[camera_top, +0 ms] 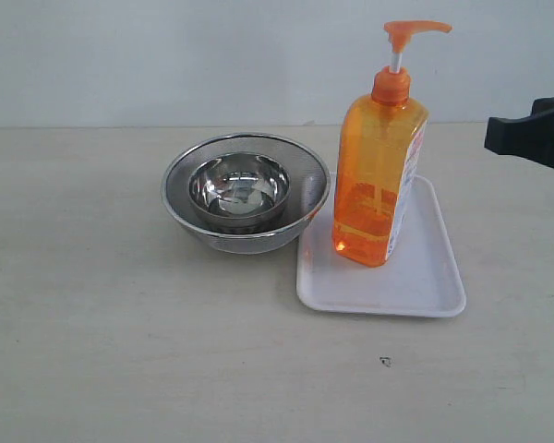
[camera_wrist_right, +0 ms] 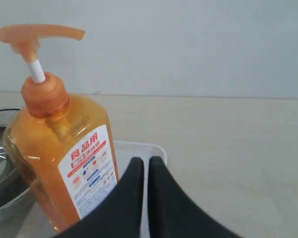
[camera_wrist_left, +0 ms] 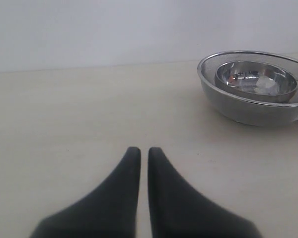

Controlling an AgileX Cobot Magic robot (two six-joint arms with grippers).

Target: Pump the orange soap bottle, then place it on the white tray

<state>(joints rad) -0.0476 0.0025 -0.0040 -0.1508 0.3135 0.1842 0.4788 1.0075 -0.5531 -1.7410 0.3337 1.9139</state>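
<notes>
Left gripper (camera_wrist_left: pixel 140 151): jaws closed together, nothing held, over bare table (camera_top: pixel 92 305), well apart from the task items.

Strainer (camera_top: pixel 177 189), with a steel bowl (camera_top: pixel 205 189) inside: it stands just left of the tray, its rim overlapping the tray's far left corner in the exterior view. Not part of the task.

Bottle (camera_top: pixel 374 175): upright on the left half of the tray (camera_top: pixel 434 277). Pump head (camera_top: pixel 411 32) is up, white stem exposed.

Right gripper (camera_wrist_right: pixel 143 161): jaws closed, empty, just beside the bottle and not touching it.

Progress: placement appears complete. Whether the pump was pressed cannot be confirmed, as no dispensed soap is visible. In my judgement little remains beyond clearing the arm.

Markings: the white label (camera_wrist_right: pixel 89 163) carries red characters reading "食品用". The print below is too small to read, and no brand is legible.
</notes>
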